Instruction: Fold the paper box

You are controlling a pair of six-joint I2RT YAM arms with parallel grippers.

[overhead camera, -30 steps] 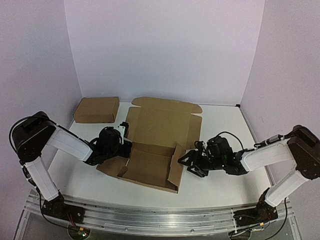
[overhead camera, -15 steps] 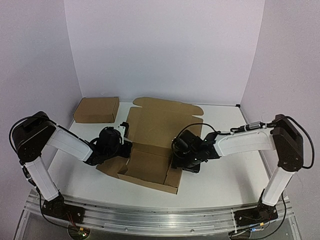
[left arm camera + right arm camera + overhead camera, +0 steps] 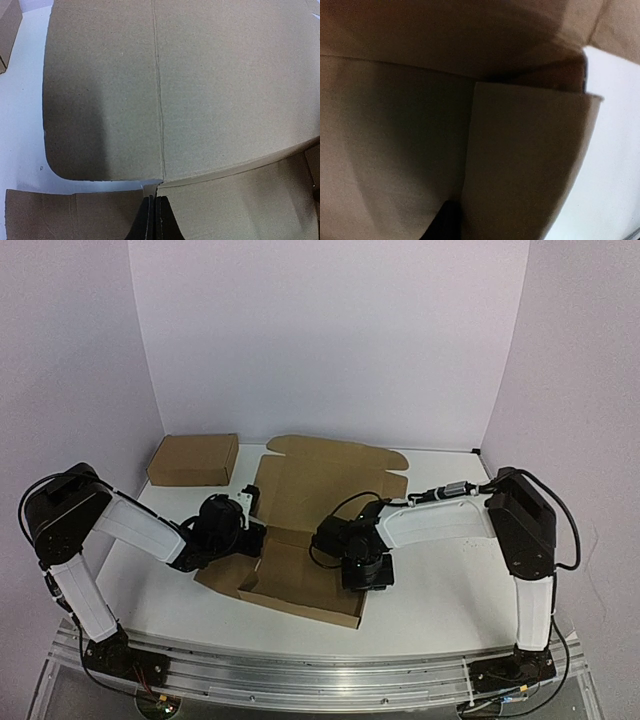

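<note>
The paper box lies mid-table as a shallow brown tray with its lid flat behind it. My left gripper is at the tray's left wall. In the left wrist view its gripper is shut on a thin cardboard edge where the paper box has a slit. My right gripper sits over the tray's right wall. In the right wrist view that wall fills the gripper; one dark finger presses its inner face and the other is hidden behind it.
A smaller plain brown box stands at the back left, and its corner shows in the left wrist view as the plain box. White walls close the table on three sides. The right arm's cable arches above the table.
My right arm has turned and lowered its gripper onto the tray's right wall, and its jaws have narrowed around that wall. The left arm has not moved.
</note>
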